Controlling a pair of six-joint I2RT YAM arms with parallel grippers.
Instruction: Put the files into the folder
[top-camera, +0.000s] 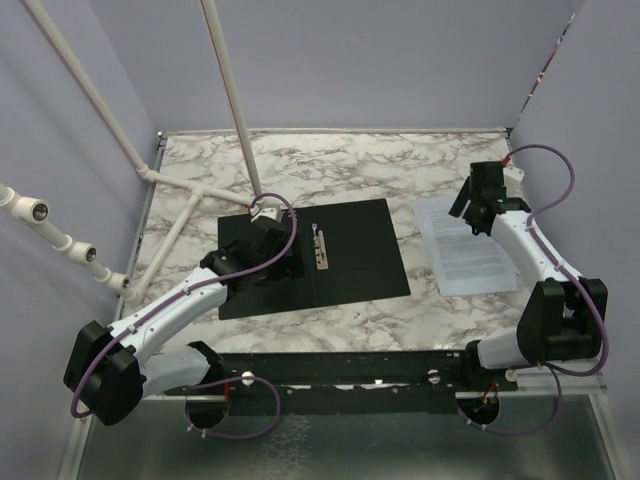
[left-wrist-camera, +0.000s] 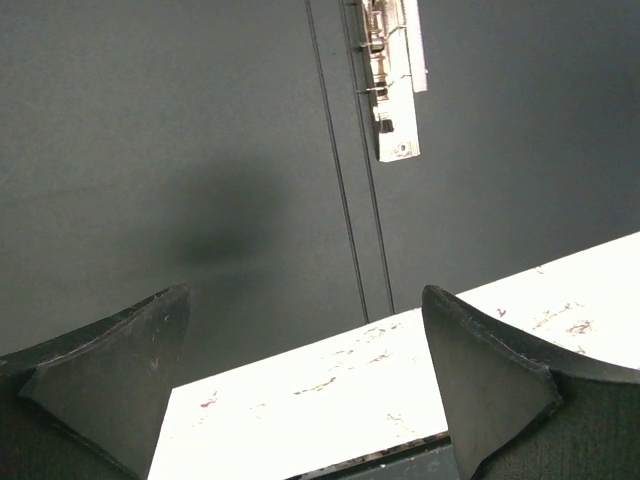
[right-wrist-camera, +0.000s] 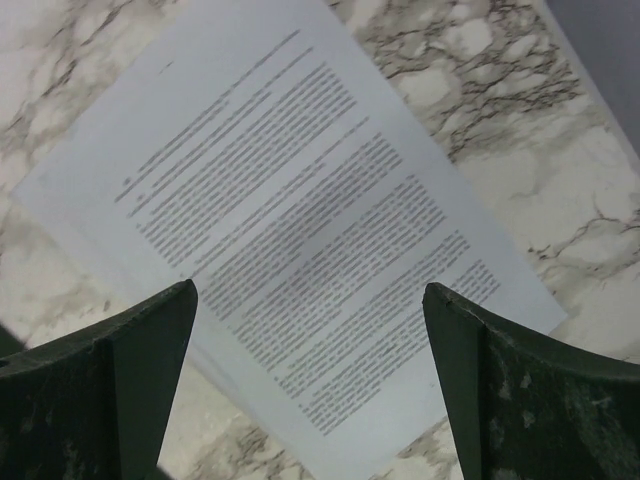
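Note:
The folder (top-camera: 350, 250) lies open and flat at the table's middle, black inside up, with its silver clip (top-camera: 320, 247) along the spine; both show in the left wrist view, the folder (left-wrist-camera: 180, 150) and the clip (left-wrist-camera: 392, 80). The files (top-camera: 462, 245) are white printed sheets lying on the table to the right of the folder, seen close in the right wrist view (right-wrist-camera: 300, 230). My left gripper (left-wrist-camera: 305, 345) is open and empty, hovering over the folder's left half about midway between its front and back edges. My right gripper (right-wrist-camera: 310, 350) is open and empty above the files (top-camera: 478, 200).
The marble table (top-camera: 300, 170) has white PVC pipes (top-camera: 230, 100) slanting over its back left. Purple walls close in the left, back and right. A black rail (top-camera: 340, 375) runs along the near edge between the arm bases.

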